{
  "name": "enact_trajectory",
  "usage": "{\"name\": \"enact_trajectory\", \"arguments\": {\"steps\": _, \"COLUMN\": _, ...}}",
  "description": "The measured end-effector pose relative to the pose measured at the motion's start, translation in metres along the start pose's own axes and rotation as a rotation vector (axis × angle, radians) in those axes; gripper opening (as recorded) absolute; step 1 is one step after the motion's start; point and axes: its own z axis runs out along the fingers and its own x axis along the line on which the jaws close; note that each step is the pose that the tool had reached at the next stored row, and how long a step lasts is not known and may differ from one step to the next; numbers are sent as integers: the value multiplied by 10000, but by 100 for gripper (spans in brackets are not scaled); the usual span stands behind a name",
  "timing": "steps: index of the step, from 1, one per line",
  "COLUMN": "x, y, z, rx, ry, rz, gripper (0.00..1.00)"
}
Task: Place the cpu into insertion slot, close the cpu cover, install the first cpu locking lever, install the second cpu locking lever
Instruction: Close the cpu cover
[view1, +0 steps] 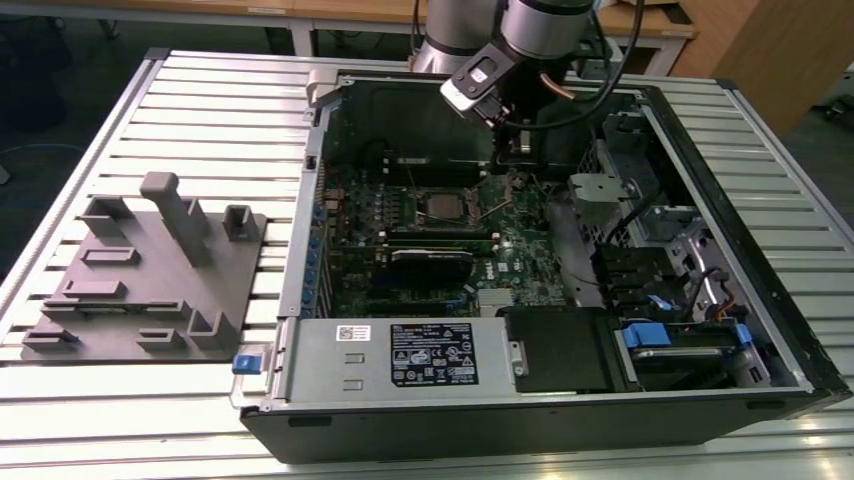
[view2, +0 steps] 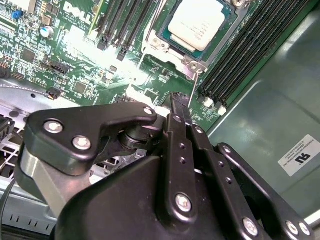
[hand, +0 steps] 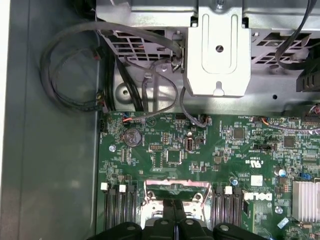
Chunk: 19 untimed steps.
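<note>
The cpu (view2: 196, 22), a silver-topped square, lies in the insertion slot (view1: 446, 206) on the green motherboard (view1: 527, 255). The metal cpu cover (view2: 161, 46) stands open, tilted up off the chip. A thin wire locking lever (view2: 193, 90) rises slanting from the socket's corner toward my fingertips. My gripper (view2: 178, 102) hangs just beside the socket, its two black fingers (hand: 168, 220) pressed together with nothing seen between them. From the exterior view the gripper (view1: 505, 165) stands at the socket's far right corner, inside the case.
Black memory slots (view2: 250, 42) flank the socket on both sides. A metal bracket (hand: 218, 55) and loose cables (hand: 75, 75) lie beyond the board's edge. The case walls (view1: 747, 240) hem the arm in. A grey fixture block (view1: 147, 270) sits outside at the exterior view's left.
</note>
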Motion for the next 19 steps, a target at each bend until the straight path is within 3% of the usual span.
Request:
{"name": "enact_trajectory", "arguments": {"steps": 13, "x": -1, "y": 43, "z": 5, "rx": 0, "ry": 0, "rz": 0, "gripper": 11}}
{"name": "enact_trajectory", "arguments": {"steps": 19, "x": -2, "y": 97, "z": 17, "rx": 0, "ry": 1, "rz": 0, "gripper": 11}}
